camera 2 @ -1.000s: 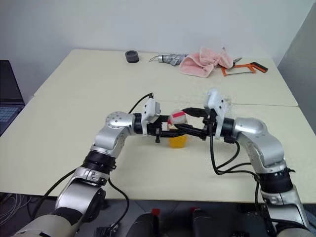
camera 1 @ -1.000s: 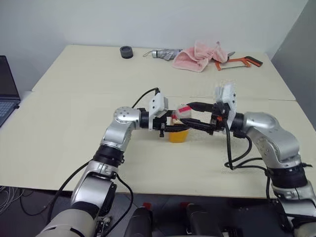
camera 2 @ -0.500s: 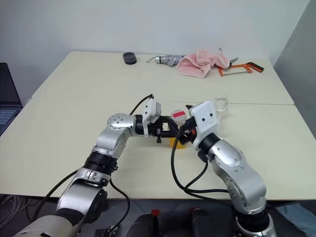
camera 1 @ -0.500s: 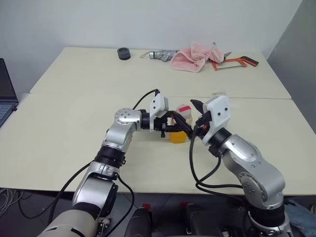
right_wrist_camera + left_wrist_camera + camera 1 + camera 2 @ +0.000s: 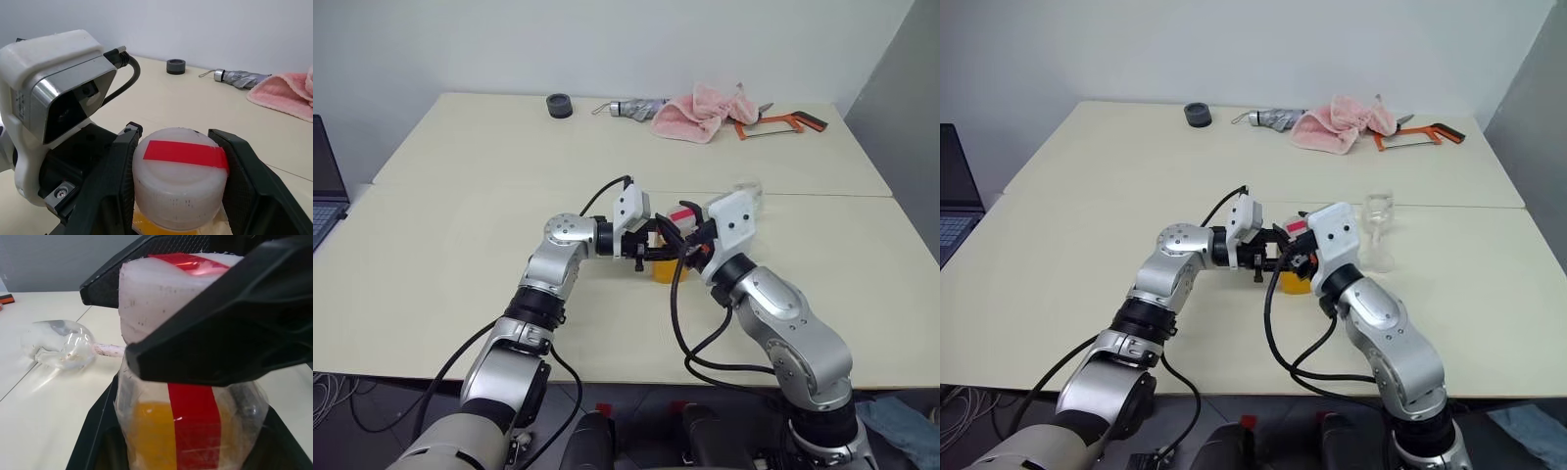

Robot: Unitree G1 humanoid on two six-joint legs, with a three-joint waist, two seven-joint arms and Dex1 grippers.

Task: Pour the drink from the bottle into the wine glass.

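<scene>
Table (image 5: 460,196) at centre frame carries one bottle (image 5: 668,257) of orange drink (image 5: 151,431) and one wine glass (image 5: 1378,230), lying on its side, right of centre. Left gripper (image 5: 658,253) clamps the bottle's body; right gripper (image 5: 178,181) brackets its cap (image 5: 180,183), fingers touching its sides.

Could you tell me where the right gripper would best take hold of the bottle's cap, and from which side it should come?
Probably by the round side wall of the cap, one finger on each side, coming level from the robot's right. The left gripper is shut on the bottle at its body below, leaving the cap free above. The right gripper already brackets the cap that way. The wine glass lies apart.
</scene>
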